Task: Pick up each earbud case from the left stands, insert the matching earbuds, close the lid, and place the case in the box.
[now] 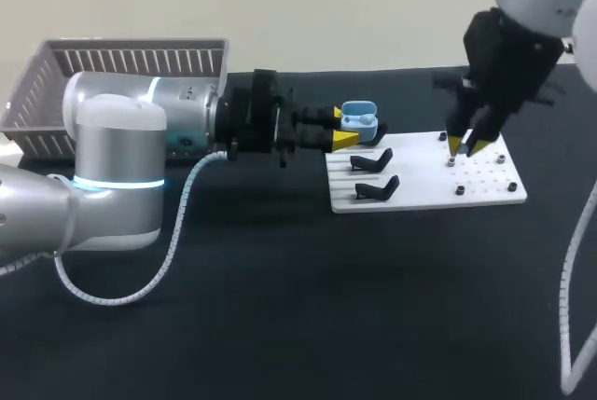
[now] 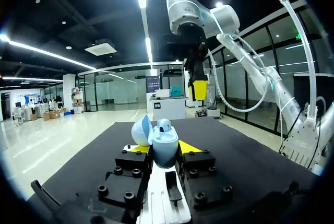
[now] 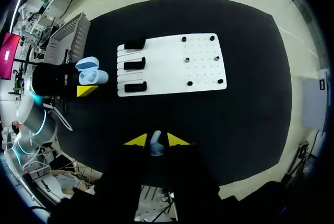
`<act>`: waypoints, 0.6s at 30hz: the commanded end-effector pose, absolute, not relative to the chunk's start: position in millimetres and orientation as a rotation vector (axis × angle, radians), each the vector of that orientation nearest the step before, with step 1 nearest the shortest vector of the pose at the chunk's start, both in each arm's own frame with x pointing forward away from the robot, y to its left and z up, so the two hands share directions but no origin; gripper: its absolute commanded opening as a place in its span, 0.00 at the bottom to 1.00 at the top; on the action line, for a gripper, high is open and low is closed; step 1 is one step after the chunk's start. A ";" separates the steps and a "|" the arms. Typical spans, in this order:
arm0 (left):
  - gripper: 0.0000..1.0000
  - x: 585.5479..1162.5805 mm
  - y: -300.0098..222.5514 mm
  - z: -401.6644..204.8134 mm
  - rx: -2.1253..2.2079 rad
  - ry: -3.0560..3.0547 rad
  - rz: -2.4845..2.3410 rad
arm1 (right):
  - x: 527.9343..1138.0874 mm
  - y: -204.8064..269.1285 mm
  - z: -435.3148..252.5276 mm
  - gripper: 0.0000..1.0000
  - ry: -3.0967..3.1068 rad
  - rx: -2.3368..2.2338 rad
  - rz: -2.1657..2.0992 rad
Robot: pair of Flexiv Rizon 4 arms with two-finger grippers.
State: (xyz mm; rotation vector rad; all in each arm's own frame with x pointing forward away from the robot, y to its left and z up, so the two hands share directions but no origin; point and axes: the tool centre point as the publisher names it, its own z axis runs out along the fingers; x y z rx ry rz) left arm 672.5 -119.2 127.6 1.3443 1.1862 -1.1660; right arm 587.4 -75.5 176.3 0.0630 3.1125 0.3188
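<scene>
Closest in, the left gripper [image 1: 347, 129] lies level over the table, its two fingers pinched on the lower shell of the case [image 1: 359, 120] from either side. It's a firm hold, with the lid [image 2: 141, 130] flipped open and what looks like one seated bud [image 2: 164, 125] already in its pocket. The case is up in the air, just beside the left end of the board [image 1: 485, 190], near the black stands [image 1: 376, 189]. Further out, the right gripper [image 1: 464, 145] hangs tips-down over the board's pegged half, nearly closed, and its wrist view shows a small pale earbud [image 3: 156, 143] nipped between the tips. Far back at the left sits the basket [image 1: 56, 83]. My read: that earbud is tiny, light, glossy and rounded, so it could twist or squirt out of a hard pinch; a gentle grip across its stem looks safest. The case is a smooth, rigid shell and likely slippery too, so holding the body low, clear of the hinge, leaves the lid free to close.
</scene>
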 end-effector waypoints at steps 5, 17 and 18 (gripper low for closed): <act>0.00 670.8 -119.2 126.9 1.339 1.185 -1.160 | 594.1 -72.9 178.2 0.00 3.137 0.059 0.313; 0.00 670.8 -119.2 126.9 1.339 1.185 -1.160 | 609.4 -31.4 210.9 0.00 3.091 -0.230 0.035; 0.00 670.8 -119.2 126.9 1.339 1.185 -1.160 | 610.8 -26.9 214.0 0.00 3.086 -0.259 0.034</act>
